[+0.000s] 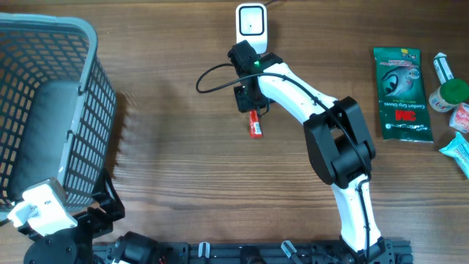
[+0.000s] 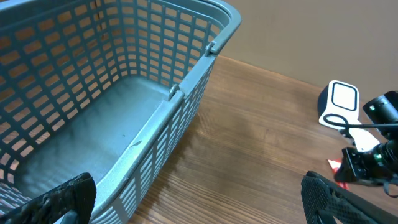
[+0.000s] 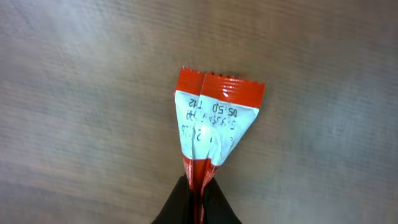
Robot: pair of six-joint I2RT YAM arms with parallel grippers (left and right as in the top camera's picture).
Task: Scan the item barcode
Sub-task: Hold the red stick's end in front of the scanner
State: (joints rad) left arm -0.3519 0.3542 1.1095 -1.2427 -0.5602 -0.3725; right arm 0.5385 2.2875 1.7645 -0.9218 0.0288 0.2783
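Right hand (image 3: 198,200) pressed together, pinching the crimped end of a small red-and-white foil sachet (image 3: 214,118), printed side facing the wrist camera, above the brown wooden table (image 1: 168,169), just below the white barcode scanner (image 1: 250,20). Left hand (image 2: 196,205) spread wide, holding nothing, by the grey plastic lattice basket (image 2: 186,87). Green glove pack (image 1: 399,92) lies far right.

Right arm (image 1: 293,84): white links, bulky black joints; green light (image 1: 256,64), looping black cable (image 1: 198,83) just behind right pincer (image 1: 251,108). Left fingers (image 2: 62,196): textured black.
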